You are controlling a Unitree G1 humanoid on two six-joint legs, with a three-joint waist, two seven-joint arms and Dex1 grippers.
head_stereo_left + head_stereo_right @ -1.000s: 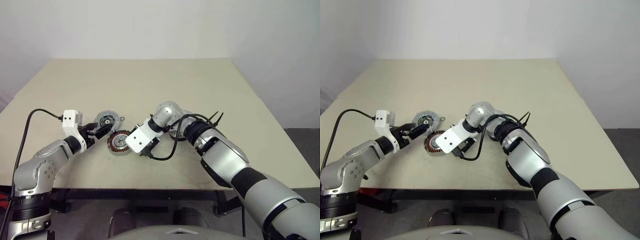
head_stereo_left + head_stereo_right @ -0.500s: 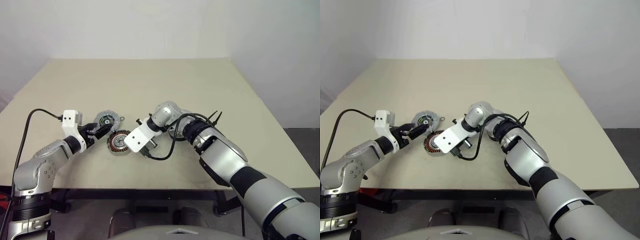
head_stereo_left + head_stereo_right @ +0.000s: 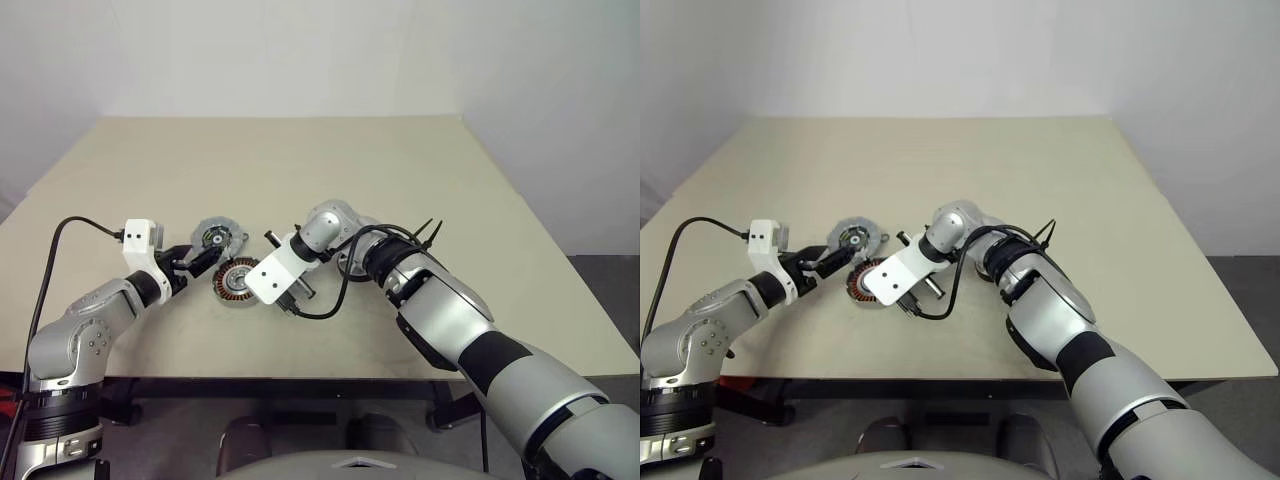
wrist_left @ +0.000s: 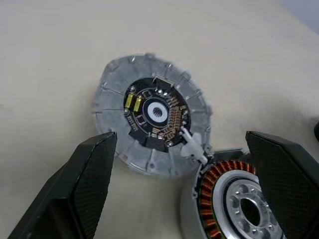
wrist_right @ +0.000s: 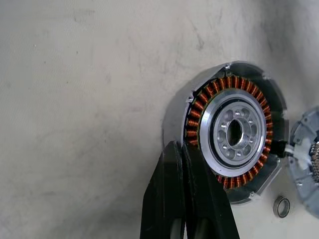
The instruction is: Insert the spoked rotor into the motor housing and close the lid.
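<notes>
figure: the shallow round metal motor housing [image 5: 234, 133], with its ring of copper-brown windings around a pale silver centre, lies flat on the beige table [image 3: 300, 170]; touching its edge lies the round silver-grey lid [image 4: 152, 128], inner face up, showing a dark circuit-like disc. a small loose metal ring [image 5: 281, 206] lies on the table just beside both. the spoked rotor cannot be made out with certainty.

judgement of the step: the housing seems to be steadied or nudged ahead of insertion. done well, this calls for pressing at the rim, not on the windings, keeping the cup flat, and not disturbing the lid beside it.

tools: the right gripper [image 5: 184, 149] has its two black fingers pressed fully together, holding nothing, tips at or just against the housing's outer rim; contact cannot be confirmed. the left gripper [image 4: 192, 164] is spread wide, empty, its fingers straddling the lid's near edge.
</notes>
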